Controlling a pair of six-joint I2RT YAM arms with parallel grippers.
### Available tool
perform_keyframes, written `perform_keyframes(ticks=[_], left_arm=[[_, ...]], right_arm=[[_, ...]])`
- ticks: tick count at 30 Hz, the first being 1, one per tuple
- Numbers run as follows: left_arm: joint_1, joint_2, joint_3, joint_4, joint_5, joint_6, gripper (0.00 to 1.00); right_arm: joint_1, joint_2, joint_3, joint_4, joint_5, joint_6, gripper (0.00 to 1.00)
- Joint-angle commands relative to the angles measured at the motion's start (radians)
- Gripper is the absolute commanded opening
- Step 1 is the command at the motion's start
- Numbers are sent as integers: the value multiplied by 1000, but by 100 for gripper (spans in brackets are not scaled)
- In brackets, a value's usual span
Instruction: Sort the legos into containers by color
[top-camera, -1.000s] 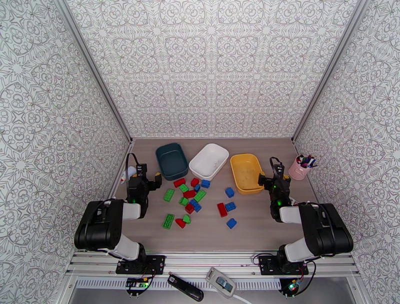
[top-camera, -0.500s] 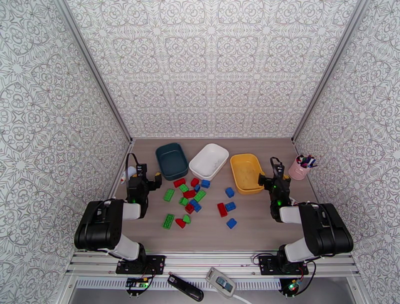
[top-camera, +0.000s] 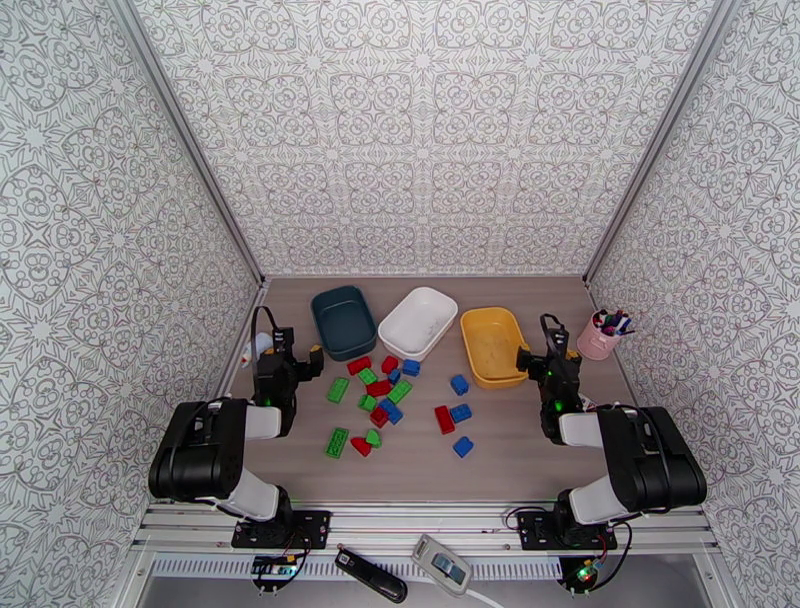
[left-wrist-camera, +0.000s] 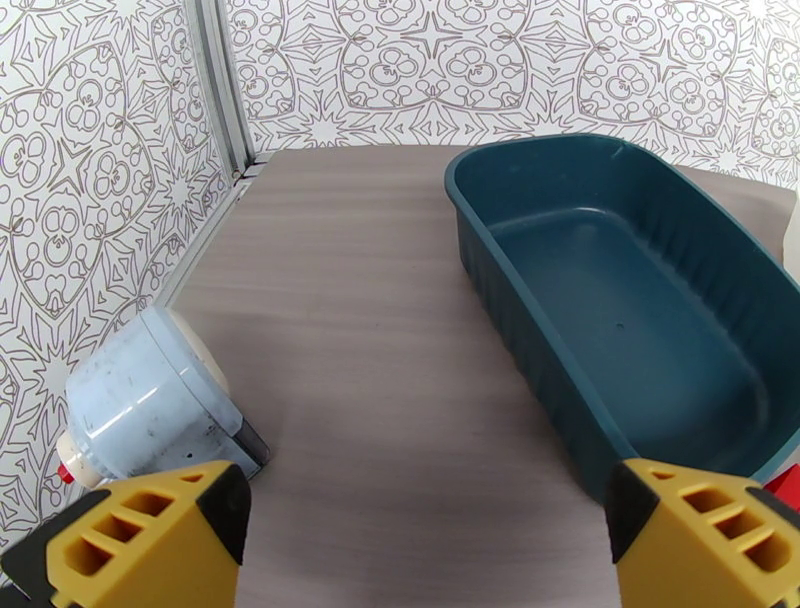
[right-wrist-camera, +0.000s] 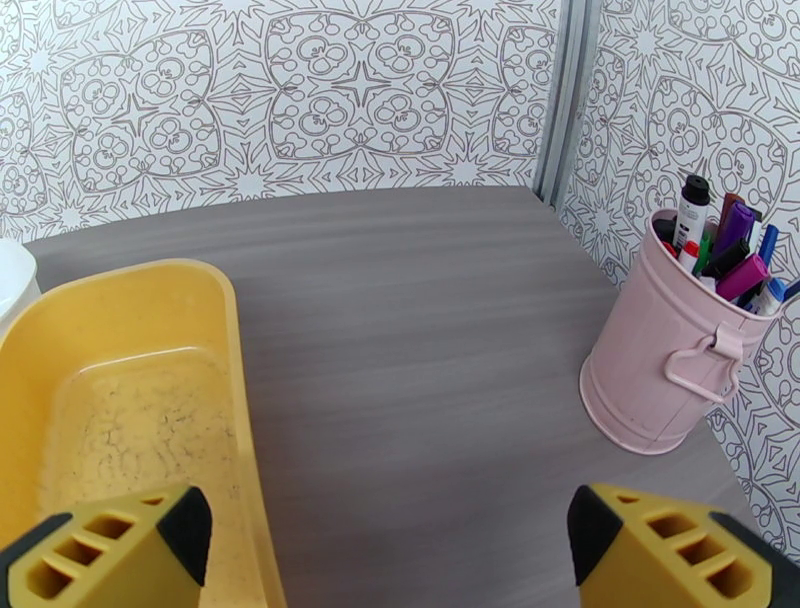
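Nearest, loose in the middle of the table (top-camera: 500, 470): the legos (top-camera: 380, 388), red, green and blue mixed, none in a tub yet by the look of it. Blue ones (top-camera: 461, 412) mostly toward the right, a green one (top-camera: 337, 441) and a red one (top-camera: 361, 447) at the near left, a tight mixed heap in the centre.

A little further, at the left side: left gripper (left-wrist-camera: 425, 545) with jaws spread fully wide, holding nothing, low over the table on the near side of the dark teal tub (left-wrist-camera: 620, 330), beside a pale round object (left-wrist-camera: 150, 400). At the other side, right gripper (right-wrist-camera: 390, 555), equally wide and empty, just beside the yellow tub (right-wrist-camera: 130, 420).

Behind the bricks, in a row: teal, then the white tub (top-camera: 418, 322), then yellow, all seemingly empty. Far right, a pink pen cup (right-wrist-camera: 660, 370), not meant for bricks.

Seems the very start: choosing a first brick. Better to begin with a lone brick at the edge, for example a blue one on the right, not from the crowded heap. Come down straight from above, close across the flat sides and not over the studs, lift clear before carrying. Fix one colour per tub and keep to it.
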Motion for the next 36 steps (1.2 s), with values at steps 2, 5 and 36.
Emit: perform_keyframes(ticks=[2, 5, 36], left_arm=[[-4, -16, 11, -7, 10, -3, 99], [-3, -16, 11, -8, 10, -3, 99], [-2, -173, 29, -169, -95, -41, 99]], right_arm=[[-5, 0, 19, -8, 19, 8, 99], [-4, 0, 18, -9, 19, 8, 99], [-5, -109, 67, -190, 37, 11, 99]])
